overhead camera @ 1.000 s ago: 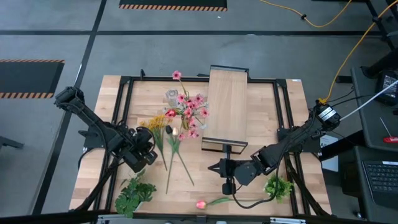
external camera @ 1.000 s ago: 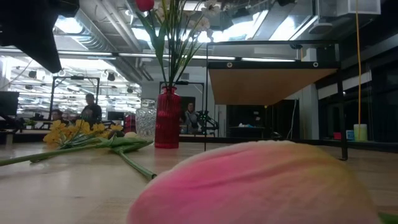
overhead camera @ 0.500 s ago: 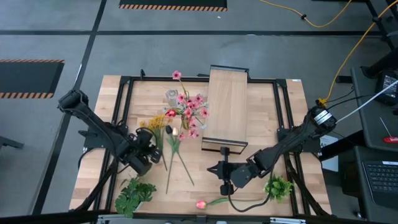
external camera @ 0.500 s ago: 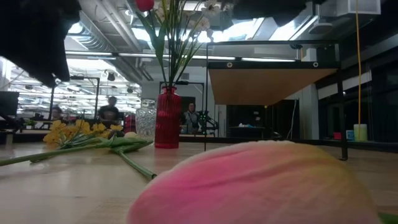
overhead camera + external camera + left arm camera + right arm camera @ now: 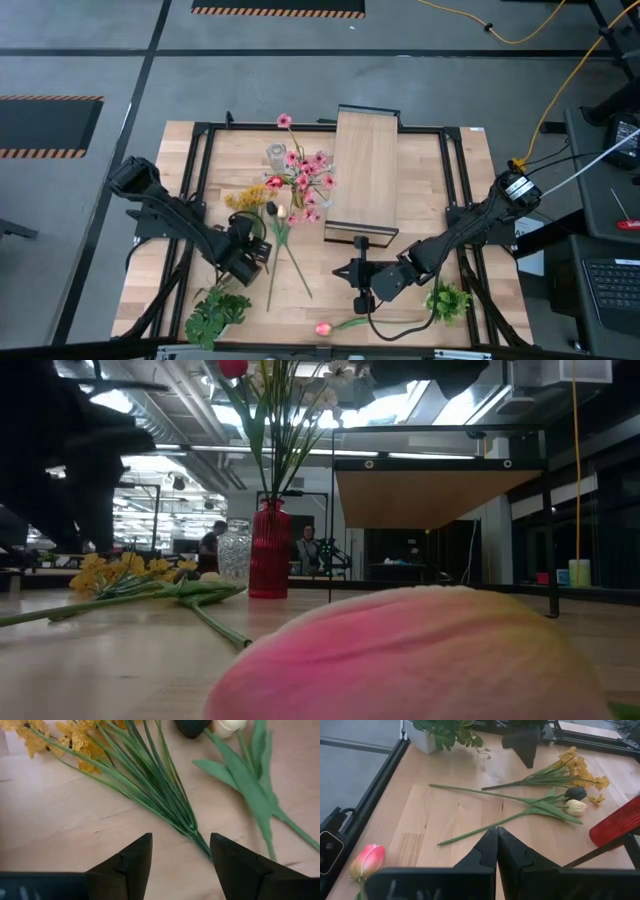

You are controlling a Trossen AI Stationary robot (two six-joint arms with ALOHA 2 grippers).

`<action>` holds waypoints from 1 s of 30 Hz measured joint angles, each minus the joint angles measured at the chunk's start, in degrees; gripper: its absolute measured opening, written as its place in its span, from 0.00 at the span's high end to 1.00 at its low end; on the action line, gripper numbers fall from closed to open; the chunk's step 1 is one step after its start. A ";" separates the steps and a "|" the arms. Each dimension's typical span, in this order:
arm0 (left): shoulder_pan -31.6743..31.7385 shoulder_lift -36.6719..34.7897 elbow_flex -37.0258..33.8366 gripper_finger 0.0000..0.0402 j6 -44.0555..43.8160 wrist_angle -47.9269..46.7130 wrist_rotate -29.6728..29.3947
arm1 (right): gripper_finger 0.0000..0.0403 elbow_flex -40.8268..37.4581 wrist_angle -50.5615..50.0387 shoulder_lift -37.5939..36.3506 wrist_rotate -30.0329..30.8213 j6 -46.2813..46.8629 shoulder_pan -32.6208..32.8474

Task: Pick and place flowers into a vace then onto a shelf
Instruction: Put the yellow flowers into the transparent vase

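A yellow flower bunch (image 5: 150,790) lies flat on the table, next to a dark tulip (image 5: 192,726) and a white tulip (image 5: 227,725) with green leaves. My left gripper (image 5: 181,850) (image 5: 258,262) is open and slants down over the bunch's stem end (image 5: 200,840), one finger on each side, touching nothing. My right gripper (image 5: 497,845) (image 5: 352,272) hangs shut over the table's near middle. A pink tulip (image 5: 323,328) lies at the near edge. The clear vace (image 5: 275,155) stands at the back. The shelf (image 5: 365,175) is beside it.
A red vase (image 5: 300,187) holding pink flowers stands between the vace and the shelf. Leafy green bunches sit at the near left (image 5: 215,312) and near right (image 5: 447,300). A dark frame (image 5: 200,130) runs along the table's edges. People show in the room beyond.
My left gripper has come down, rolling about its own axis, until it stands over the stem end of the yellow bunch. The flowers have kept still.
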 joint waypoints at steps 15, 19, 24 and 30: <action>4.33 2.02 -5.20 0.52 1.51 9.32 0.88 | 0.98 0.01 -0.39 0.00 0.03 -0.15 2.04; 4.31 2.02 -9.14 0.52 -0.10 14.73 0.50 | 0.98 0.02 -0.44 0.00 0.03 -0.19 2.08; 4.09 1.73 -11.64 0.54 -0.37 17.49 -2.04 | 0.98 0.02 -0.45 0.00 0.03 -0.24 2.08; 4.11 1.83 -11.89 0.71 2.06 17.05 -2.17 | 0.98 0.02 -0.44 -0.02 0.03 -0.36 2.05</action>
